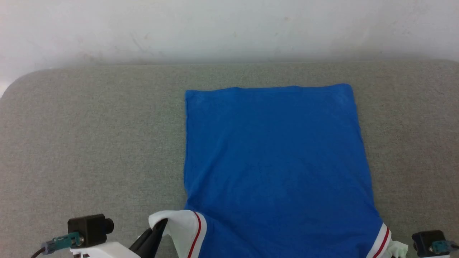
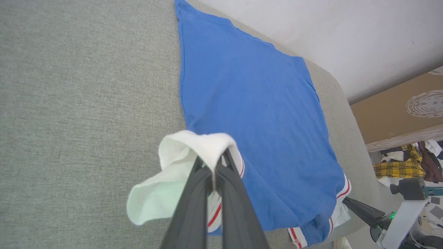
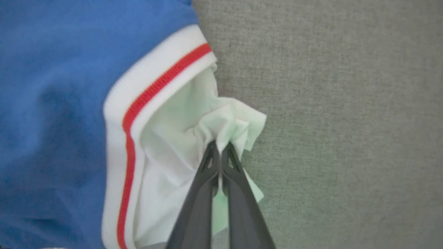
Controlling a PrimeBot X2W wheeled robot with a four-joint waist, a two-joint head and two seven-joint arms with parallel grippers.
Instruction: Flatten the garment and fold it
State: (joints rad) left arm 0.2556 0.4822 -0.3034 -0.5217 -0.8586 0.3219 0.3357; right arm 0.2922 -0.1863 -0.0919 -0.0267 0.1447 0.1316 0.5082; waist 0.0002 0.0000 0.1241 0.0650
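Blue garment (image 1: pixel 276 161) spread on cushion (image 1: pixel 89 143), near edge pinched by left end effector (image 2: pixel 213 163), right end effector (image 3: pixel 220 146); bare cushion leftward.

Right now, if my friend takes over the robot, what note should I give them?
The left gripper is shut on the garment, pinching one white sleeve. The right gripper is shut on the other white sleeve.
The blue body lies spread flat on the grey padded surface, with the sleeves at the near edge.
Done: flattening, nearly. Left: all the folding.
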